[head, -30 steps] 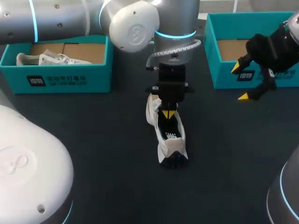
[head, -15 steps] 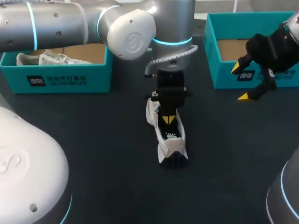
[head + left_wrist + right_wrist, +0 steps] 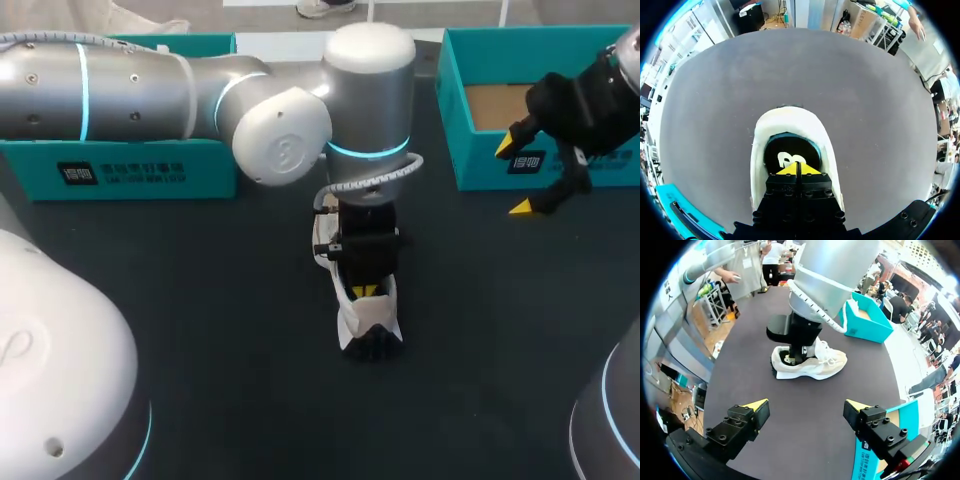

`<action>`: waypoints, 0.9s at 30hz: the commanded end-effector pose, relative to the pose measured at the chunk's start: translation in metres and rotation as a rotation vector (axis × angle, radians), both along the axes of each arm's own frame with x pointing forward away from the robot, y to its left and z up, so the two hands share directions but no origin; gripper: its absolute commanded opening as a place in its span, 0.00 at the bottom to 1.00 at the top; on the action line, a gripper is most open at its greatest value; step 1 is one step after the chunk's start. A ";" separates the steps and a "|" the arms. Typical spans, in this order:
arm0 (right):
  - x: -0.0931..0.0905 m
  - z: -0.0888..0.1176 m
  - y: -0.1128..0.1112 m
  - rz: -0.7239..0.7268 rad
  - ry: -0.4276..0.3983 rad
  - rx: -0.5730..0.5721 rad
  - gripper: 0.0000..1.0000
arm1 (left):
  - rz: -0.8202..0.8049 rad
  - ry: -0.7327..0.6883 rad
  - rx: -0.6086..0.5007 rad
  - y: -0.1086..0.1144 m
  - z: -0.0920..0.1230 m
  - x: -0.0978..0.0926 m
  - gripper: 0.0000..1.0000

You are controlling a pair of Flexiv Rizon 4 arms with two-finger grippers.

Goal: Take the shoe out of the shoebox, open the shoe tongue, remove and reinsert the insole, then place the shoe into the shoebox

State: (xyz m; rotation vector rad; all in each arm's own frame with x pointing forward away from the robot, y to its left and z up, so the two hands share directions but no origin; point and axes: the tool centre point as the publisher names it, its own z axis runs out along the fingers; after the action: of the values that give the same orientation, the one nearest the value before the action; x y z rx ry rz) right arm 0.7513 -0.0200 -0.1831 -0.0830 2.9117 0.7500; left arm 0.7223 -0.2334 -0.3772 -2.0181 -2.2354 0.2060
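Left gripper (image 3: 798, 169) is sitting pinched together inside the shoe (image 3: 790, 117). Right shoebox (image 3: 480, 160) is showing bare cardboard; left arm (image 3: 130, 75) is covering most of the left shoebox (image 3: 150, 172).

Print logged by place only; we transcribe none of it.

- Left shoebox (image 3: 205, 170), far left edge of the table: black label (image 3: 120, 173) on the front wall. It carries a boxed white mark, then a row of characters over a line of small letters too fine for us to read.
- Right shoebox (image 3: 480, 165), far right corner: a like label (image 3: 527, 160), partly covered.
- Insole (image 3: 785, 145) inside the shoe (image 3: 790, 117): one white logo mark (image 3: 788, 160).
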 end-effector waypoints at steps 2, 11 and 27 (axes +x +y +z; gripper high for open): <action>0.000 -0.001 0.000 0.000 0.000 -0.002 1.00 | 0.012 -0.004 0.003 -0.010 -0.023 0.001 0.00; 0.000 -0.001 0.000 0.000 0.000 -0.002 1.00 | 0.016 -0.038 -0.041 0.000 -0.002 -0.005 0.00; 0.000 -0.001 0.000 0.000 0.000 -0.002 1.00 | 0.014 -0.086 0.000 -0.015 -0.039 -0.021 0.00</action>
State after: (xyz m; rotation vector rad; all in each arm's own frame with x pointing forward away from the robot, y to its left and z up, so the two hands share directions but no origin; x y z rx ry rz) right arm 0.7512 -0.0200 -0.1832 -0.0830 2.9114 0.7496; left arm 0.7058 -0.2447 -0.4054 -2.0478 -2.2897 0.1430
